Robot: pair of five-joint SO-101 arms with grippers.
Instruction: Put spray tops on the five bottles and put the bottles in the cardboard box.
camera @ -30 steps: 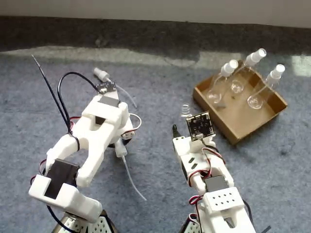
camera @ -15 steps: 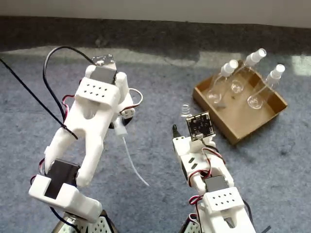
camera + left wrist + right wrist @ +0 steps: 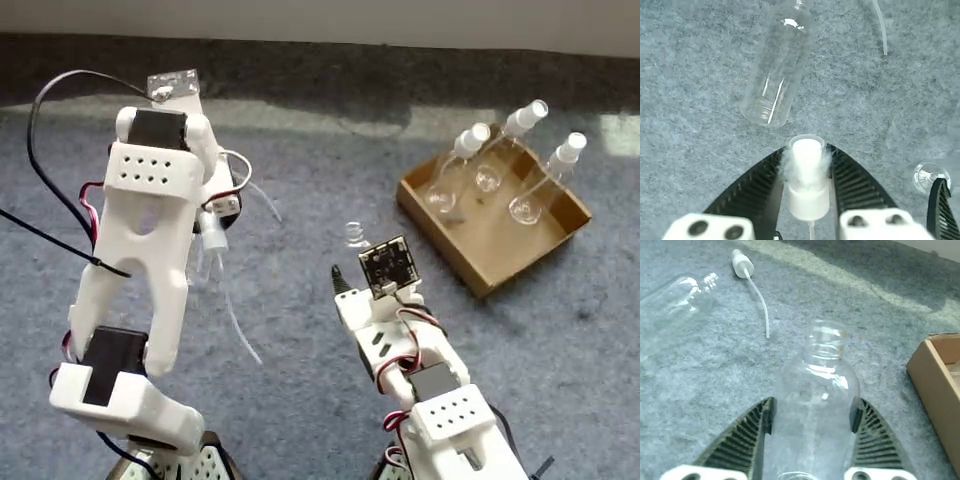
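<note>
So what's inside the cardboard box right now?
Three clear bottles, each with a white spray top, lean inside the cardboard box. Its floor is bare beside them. The floor beneath their bases is covered by them.

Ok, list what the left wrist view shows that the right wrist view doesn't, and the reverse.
Left wrist view, not the right: the left tool shut on a white spray top.
Right wrist view, not the left: a corner of the cardboard box and the head of the loose spray top.
Both: the uncapped bottle lying on the carpet, the loose top's tube, and the open-necked bottle in the right tool, though the left wrist view catches just its mouth.
</note>
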